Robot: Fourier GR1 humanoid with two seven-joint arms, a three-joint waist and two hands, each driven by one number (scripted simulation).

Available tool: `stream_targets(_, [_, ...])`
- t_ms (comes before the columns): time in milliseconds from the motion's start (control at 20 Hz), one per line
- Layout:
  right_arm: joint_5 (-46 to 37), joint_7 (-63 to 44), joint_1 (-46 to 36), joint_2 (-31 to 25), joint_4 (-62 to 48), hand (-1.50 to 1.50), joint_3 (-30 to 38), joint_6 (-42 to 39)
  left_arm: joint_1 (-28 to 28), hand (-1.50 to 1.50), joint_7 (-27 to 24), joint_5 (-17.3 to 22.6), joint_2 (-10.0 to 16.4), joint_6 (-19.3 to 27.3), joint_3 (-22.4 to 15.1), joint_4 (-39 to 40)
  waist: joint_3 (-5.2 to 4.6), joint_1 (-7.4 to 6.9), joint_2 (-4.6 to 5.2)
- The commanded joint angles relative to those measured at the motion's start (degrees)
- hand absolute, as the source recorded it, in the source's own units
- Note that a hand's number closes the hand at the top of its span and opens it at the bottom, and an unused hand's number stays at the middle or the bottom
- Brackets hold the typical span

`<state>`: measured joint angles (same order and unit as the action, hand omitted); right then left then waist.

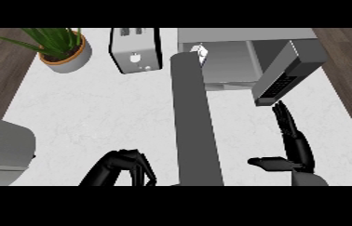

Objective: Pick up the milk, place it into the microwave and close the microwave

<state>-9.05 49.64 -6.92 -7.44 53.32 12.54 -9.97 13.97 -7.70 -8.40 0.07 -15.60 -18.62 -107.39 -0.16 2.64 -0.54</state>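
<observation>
At the counter's near edge the left hand hangs with fingers curled under, holding nothing I can see. Toward the near right corner the right hand is flat, fingers straight and thumb out, its fingertips just short of the microwave's control panel. A long grey bar, the microwave door swung wide, runs up the middle to the microwave at the far edge. The milk sits in the left front of its cavity, partly hidden by the bar. A toaster stands left of the microwave, and a potted plant in the far left corner.
</observation>
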Motion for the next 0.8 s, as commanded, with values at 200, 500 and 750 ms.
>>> stream_targets(200, [2.4, -3.6, 11.8, -3.2, 15.9, -1.50, 1.2, -1.6, -16.8, 1.50, 6.5, -2.8, -0.1, -1.0, -5.6, 15.9, 0.08, 0.03, 0.58])
stream_targets(500, [4.0, -7.9, 19.0, -1.3, 28.9, -1.50, 0.0, -1.7, -26.1, 1.50, -1.7, -4.7, -0.1, 5.0, -12.0, 35.5, 0.03, -0.48, 0.70])
stream_targets(750, [9.6, -5.0, 19.4, -5.4, 29.0, -1.50, 3.6, -8.3, -33.3, 1.50, -10.5, 2.1, -0.1, 11.7, -21.1, 49.3, 0.00, 0.86, 1.10])
